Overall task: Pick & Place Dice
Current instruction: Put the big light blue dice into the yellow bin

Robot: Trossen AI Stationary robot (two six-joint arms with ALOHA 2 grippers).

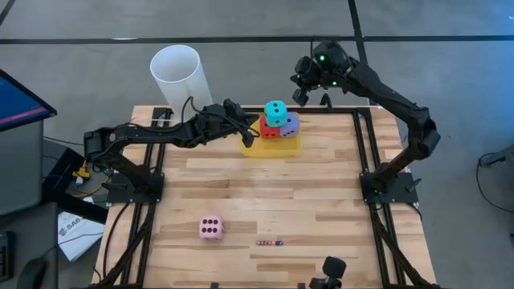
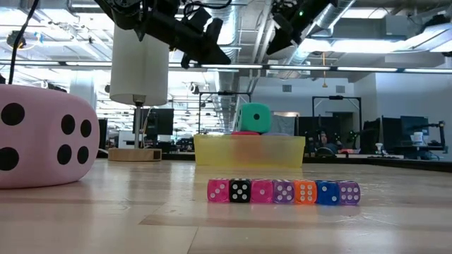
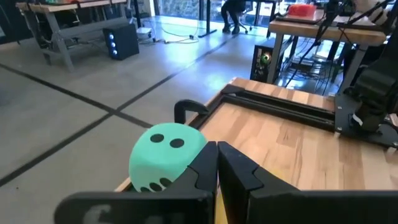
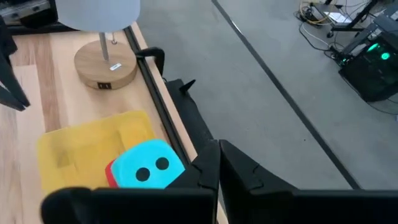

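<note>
While the soft cyan cube with black pips (image 1: 275, 112) tops the translucent yellow plastic tray (image 1: 273, 148), my left end effector (image 1: 246, 138) hovers beside it, pressed together; my right end effector (image 1: 299, 96) hangs behind it, likewise together, empty.

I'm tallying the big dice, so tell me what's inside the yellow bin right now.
In the yellow bin sit a red die and a purple die, with the cyan die stacked on top. Anything beneath them is hidden.

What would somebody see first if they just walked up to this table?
Probably the stack at the far edge: a cyan die sits on top of a red die and a purple die inside a yellow tray. Next, the pink die alone near the front, with a row of tiny dice close by. Both dark arms reach toward the tray, left claw beside it, right claw just past it, both shut.
</note>
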